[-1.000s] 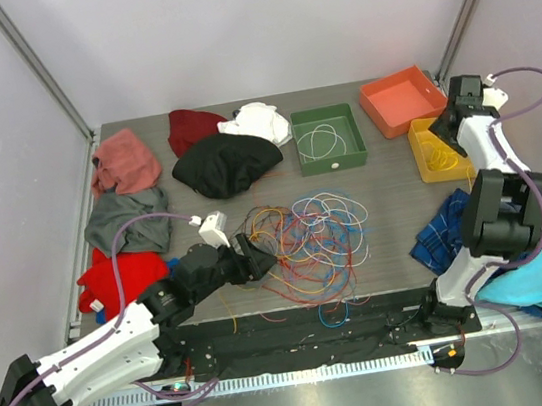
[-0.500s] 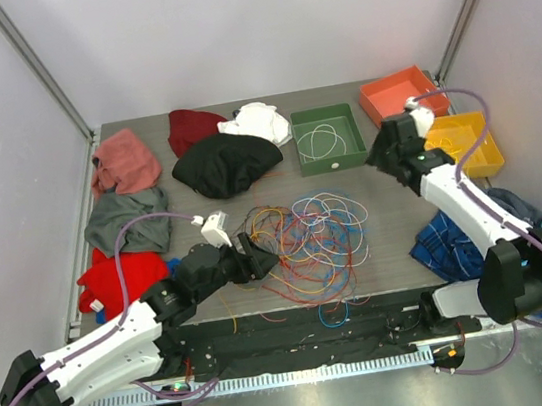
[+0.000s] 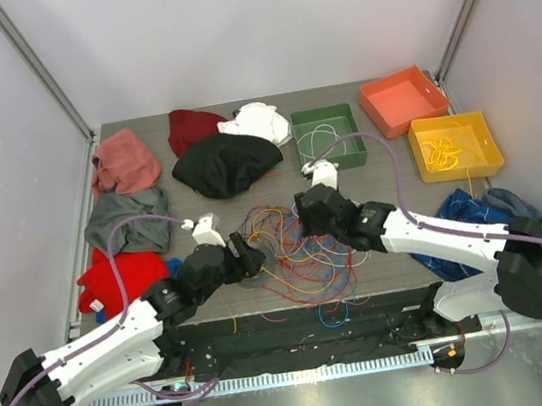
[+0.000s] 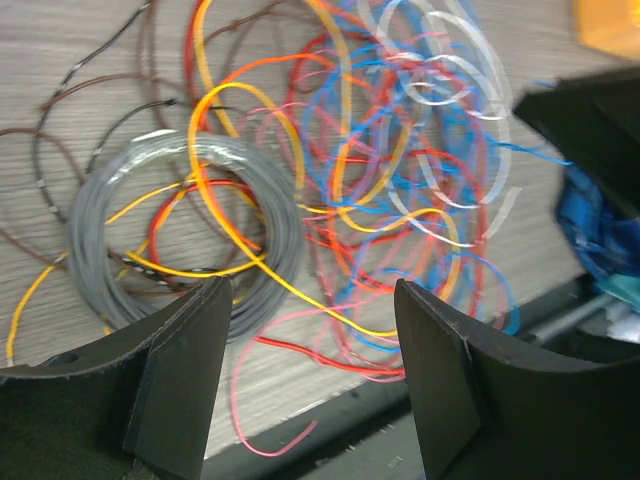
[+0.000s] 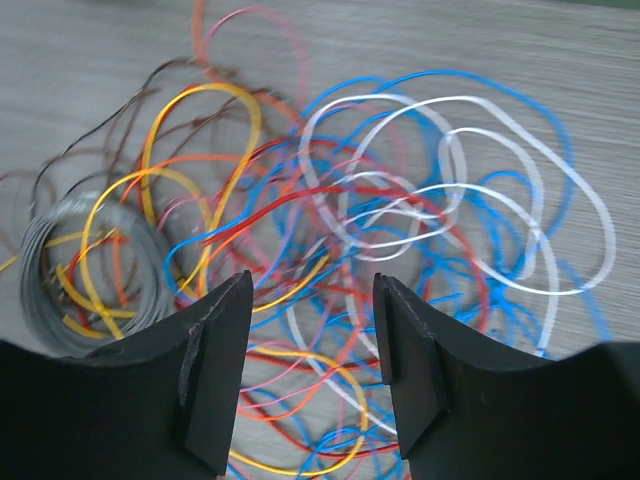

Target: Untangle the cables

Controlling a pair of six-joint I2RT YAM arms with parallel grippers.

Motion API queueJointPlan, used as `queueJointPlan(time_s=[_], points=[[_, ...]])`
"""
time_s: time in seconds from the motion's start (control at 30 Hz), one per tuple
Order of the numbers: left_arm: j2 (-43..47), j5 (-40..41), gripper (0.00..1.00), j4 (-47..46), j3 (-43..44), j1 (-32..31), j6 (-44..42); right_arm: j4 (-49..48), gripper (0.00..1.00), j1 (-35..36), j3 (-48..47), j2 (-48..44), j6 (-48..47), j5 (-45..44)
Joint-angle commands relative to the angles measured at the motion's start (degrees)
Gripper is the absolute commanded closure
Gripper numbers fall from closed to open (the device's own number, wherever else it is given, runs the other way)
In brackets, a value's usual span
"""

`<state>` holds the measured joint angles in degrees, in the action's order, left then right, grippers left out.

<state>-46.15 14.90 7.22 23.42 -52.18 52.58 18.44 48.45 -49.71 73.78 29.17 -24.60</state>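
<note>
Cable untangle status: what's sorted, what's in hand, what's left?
Done: a white cable lies in the green bin, yellow ones in the yellow bin. In hand: nothing; the left end effector and right end effector hover open over the tangle. Left: most of it, including the grey coil plus red, blue, yellow and white loops.

Cables [image 3: 306, 233], frame centre: thin, smooth plastic sheathing, glossy. Grey coil [image 4: 120, 240]: same sheen. Table [image 3: 363, 175]: matt grey wood-grain top. Garments [image 3: 225, 164], upper left: soft matt cloth. Green tray [image 3: 334, 165]: smooth matt plastic.
</note>
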Motion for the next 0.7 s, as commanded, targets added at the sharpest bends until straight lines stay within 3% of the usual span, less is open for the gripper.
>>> queueJointPlan(time_s=[0.0, 0.23, 0.6, 0.67], points=[[-5.78, 3.48, 0.33, 0.07, 2.77, 0.94, 1.56, -7.26, 0.43, 4.9, 1.81, 0.67, -0.78, -3.36], [-15.1, 0.66, 0.42, -6.25, 3.03, 1.12, 5.25, -9.91, 0.44, 9.21, 4.88, -4.42, 0.97, -0.72], [-25.65, 2.07, 0.51, -10.82, 5.41, 1.56, 5.78, -7.19, 0.44, 9.47, 10.16, -15.68, 1.77, -2.65], [-27.32, 2.16, 0.58, -11.18, 6.02, 1.73, 5.78, -6.66, 0.44, 9.39, 10.6, -16.21, 1.77, -3.0]])
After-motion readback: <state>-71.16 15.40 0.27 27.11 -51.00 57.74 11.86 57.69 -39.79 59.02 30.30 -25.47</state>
